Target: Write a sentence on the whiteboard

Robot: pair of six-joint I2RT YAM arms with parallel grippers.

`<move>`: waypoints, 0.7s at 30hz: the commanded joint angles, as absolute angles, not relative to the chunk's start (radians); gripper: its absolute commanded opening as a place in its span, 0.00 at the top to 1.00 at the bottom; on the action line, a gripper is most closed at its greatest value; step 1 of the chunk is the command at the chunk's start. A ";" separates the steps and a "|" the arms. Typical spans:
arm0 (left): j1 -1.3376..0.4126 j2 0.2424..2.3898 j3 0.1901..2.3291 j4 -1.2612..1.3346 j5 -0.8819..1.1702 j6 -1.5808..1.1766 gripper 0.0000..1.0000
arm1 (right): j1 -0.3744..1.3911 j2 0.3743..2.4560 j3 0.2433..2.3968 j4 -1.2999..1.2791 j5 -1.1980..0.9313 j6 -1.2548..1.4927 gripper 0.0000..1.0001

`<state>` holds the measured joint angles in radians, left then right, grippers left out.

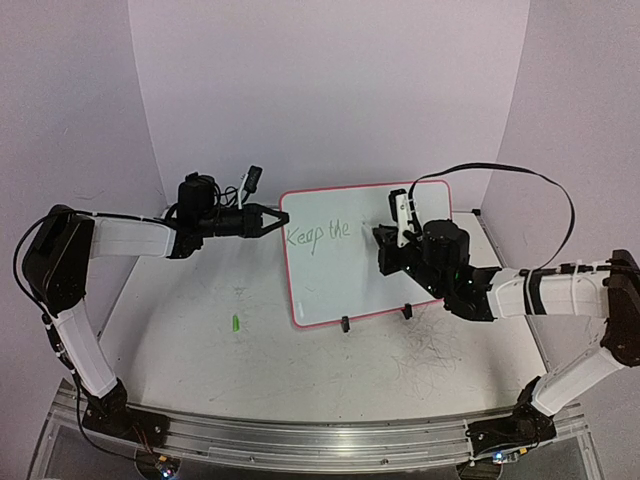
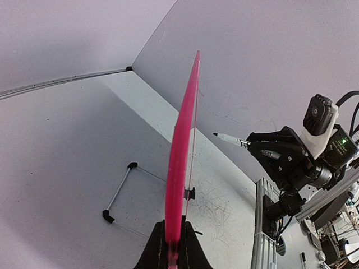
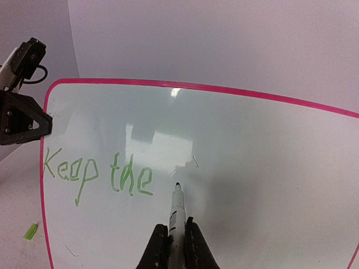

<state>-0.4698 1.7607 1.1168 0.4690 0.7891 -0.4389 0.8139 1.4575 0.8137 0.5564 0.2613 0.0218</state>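
Standing on scuffed white desk, lilac walls behind — glossy pink-rimmed whiteboard; left gripper pinches its rim, right gripper clamps marker.

The left arm is held out level from a raised elbow toward the middle, and the left gripper is closed on the left edge of the whiteboard. The right arm is reached inward from the right, and the right gripper is clamped on a marker, with its fingers pressed against either side of the barrel
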 commanded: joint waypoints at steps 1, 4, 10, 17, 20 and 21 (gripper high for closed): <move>-0.463 1.703 1.125 0.476 0.751 -0.412 1.00 | 0.819 1.483 0.875 0.600 0.287 -0.013 1.00; -0.463 1.700 1.125 0.472 0.750 -0.406 1.00 | 0.819 1.507 0.890 0.611 0.285 -0.031 1.00; -0.465 1.709 1.127 0.467 0.752 -0.403 1.00 | 0.816 1.548 0.907 0.643 0.306 -0.021 1.00; -0.465 1.713 1.132 0.465 0.755 -0.400 1.00 | 0.812 1.559 0.892 0.692 0.331 -0.008 1.00; -0.465 1.710 1.131 0.463 0.754 -0.398 1.00 | 0.808 1.560 0.889 0.699 0.335 -0.008 1.00; -0.465 1.709 1.130 0.463 0.754 -0.397 1.00 | 0.806 1.562 0.890 0.700 0.333 -0.008 1.00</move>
<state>-0.4698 1.7584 1.1168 0.4610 0.7895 -0.4255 0.8136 1.5506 0.8642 0.6411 0.3087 -0.0089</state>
